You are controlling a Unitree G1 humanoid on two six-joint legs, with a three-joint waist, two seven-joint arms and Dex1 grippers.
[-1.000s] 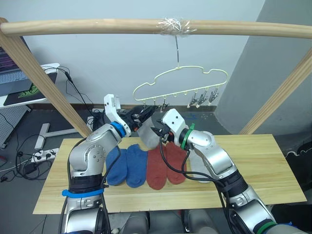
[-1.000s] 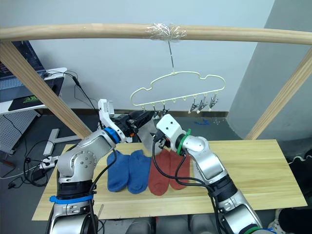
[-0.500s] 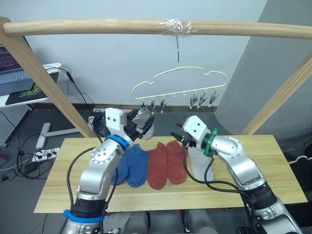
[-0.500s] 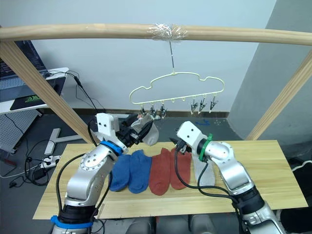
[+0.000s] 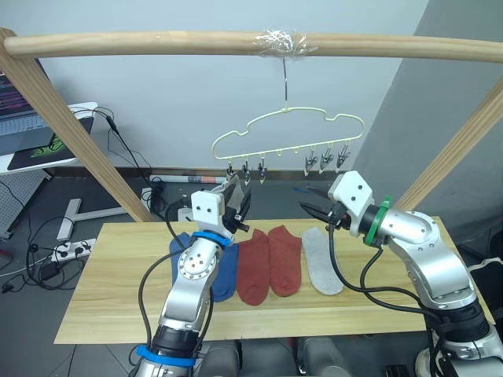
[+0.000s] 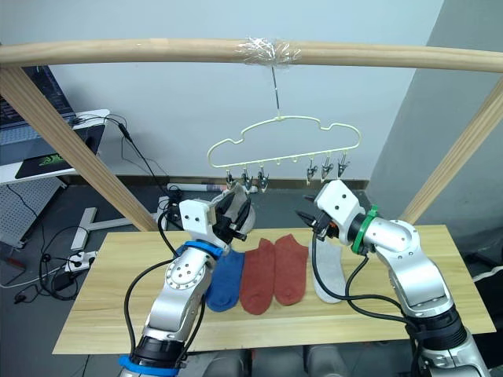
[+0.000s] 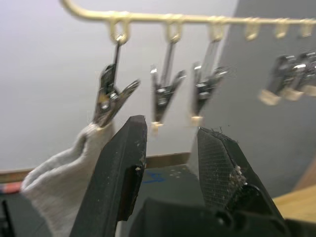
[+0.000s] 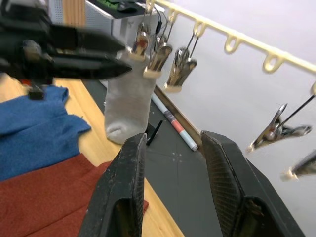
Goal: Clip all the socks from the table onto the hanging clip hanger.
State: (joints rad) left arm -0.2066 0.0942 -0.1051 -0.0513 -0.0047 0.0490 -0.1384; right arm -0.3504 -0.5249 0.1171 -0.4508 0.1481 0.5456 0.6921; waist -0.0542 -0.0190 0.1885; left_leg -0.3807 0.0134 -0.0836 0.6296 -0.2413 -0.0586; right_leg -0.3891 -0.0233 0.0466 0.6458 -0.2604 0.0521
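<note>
Soft light grey knit ankle sock, lengthwise on pale plank counter, at six o'clock beneath nearer, spread, empty right gripper.

Blue socks: largely hidden behind left arm. Hanging grey sock: toe cut off by frame edge; rightmost clips blurred.

Light wooden table; lying side by side at centre: blue socks, two rust red socks, grey sock toward 3 o'clock.
</note>
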